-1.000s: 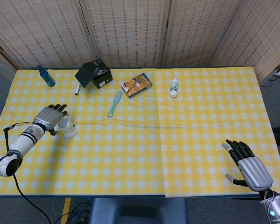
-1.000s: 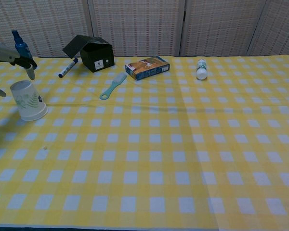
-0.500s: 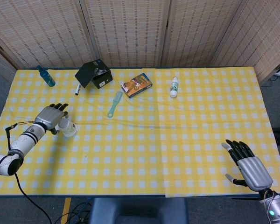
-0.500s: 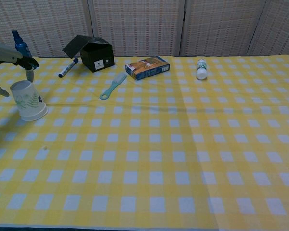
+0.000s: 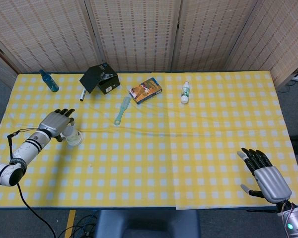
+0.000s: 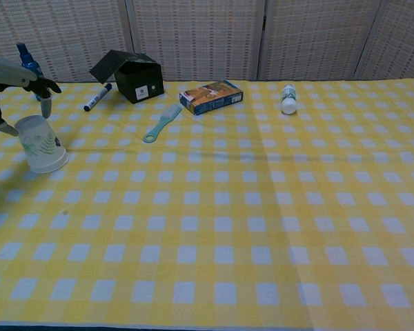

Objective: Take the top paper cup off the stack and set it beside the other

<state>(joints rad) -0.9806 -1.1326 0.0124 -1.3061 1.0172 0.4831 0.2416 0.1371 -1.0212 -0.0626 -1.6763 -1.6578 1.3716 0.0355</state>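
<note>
Paper cup stack [image 6: 40,143] inverted on table [image 6: 214,207], directly beneath left hand [image 5: 57,124]; fingers spread, nothing gripped. Cups light, thin-walled, crushable: pinch top cup's sidewall gently. Right hand [image 5: 268,178] apart, idle.

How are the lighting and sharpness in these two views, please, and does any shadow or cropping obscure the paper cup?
Head view: even, soft light, no glare; the left hand overlaps the paper cup stack, hiding part of it. Chest view: the cup stack is sharp and unobstructed, casting a faint shadow on the checked tablecloth; the left hand is cropped by the frame's left edge, and the right hand is out of frame.
</note>
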